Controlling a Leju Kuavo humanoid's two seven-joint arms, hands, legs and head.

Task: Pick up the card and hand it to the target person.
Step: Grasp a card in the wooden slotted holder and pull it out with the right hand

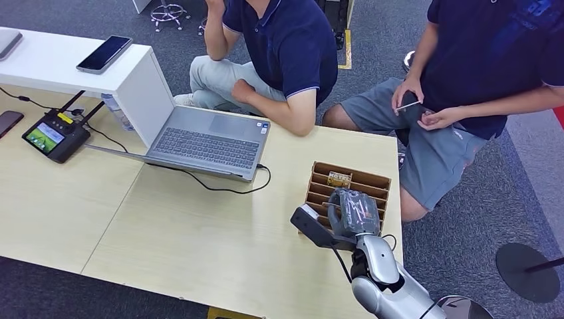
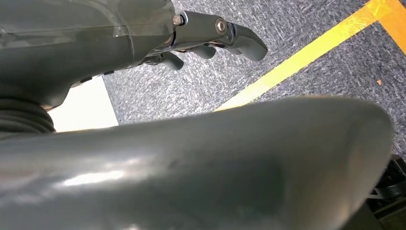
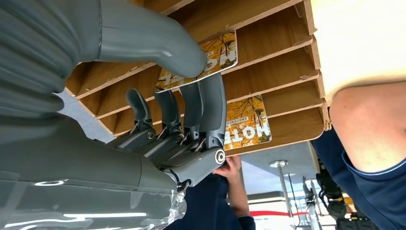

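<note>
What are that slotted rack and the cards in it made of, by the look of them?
The slotted rack looks like thin unfinished wood or fibreboard: matte brown, with raw, layered cut edges. The cards look like glossy printed plastic or coated card, with rounded corners and a photo print; which of the two, the look leaves open.

A yellow printed hotel card stands in a slot of the brown wooden slotted rack, pinched by the right hand.
</note>
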